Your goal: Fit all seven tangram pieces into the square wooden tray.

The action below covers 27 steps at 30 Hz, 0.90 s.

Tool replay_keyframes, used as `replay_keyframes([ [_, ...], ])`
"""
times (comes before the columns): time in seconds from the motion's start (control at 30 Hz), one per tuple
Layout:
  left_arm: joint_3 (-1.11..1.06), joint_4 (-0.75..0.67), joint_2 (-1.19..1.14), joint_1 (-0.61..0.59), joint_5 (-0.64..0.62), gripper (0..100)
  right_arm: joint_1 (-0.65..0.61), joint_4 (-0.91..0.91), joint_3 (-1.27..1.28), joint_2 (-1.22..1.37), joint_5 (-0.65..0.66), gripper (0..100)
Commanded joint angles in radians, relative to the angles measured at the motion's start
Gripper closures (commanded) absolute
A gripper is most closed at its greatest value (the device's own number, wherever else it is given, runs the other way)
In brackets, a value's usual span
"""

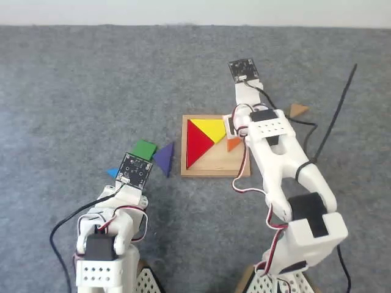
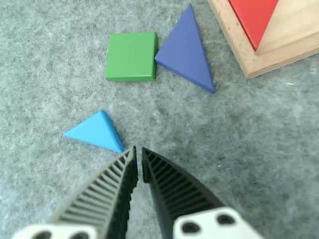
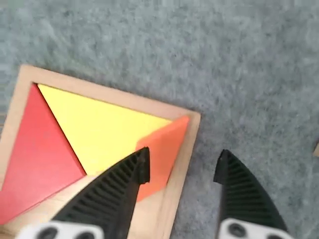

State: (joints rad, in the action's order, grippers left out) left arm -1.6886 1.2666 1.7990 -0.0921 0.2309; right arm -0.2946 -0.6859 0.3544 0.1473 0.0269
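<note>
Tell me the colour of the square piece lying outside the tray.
The square is green, clearest in the left wrist view.

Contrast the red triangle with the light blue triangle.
The red triangle is far larger than the light blue triangle. Red sits inside the wooden tray; light blue lies on the grey carpet outside it. Both are triangles lying flat.

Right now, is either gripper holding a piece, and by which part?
Nothing is held. The left gripper is shut, empty, by the light blue triangle; the right gripper is open over the orange piece.
</note>
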Motion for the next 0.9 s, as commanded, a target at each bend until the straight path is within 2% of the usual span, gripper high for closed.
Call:
replay_keyframes([
  [0.0,0.007,0.003,0.023,-0.005,0.011,98,0.001,0.094,-0.031,0.045,0.009,76.2],
  [0.33,0.007,0.003,0.023,-0.005,0.011,98,0.005,0.074,-0.117,0.183,0.011,76.1],
  [0.5,0.007,0.003,0.023,-0.005,0.011,98,0.008,-0.005,-0.107,0.148,0.011,76.1],
  [0.87,0.007,0.003,0.023,-0.005,0.011,98,0.01,-0.004,0.021,0.028,0.008,76.1],
])
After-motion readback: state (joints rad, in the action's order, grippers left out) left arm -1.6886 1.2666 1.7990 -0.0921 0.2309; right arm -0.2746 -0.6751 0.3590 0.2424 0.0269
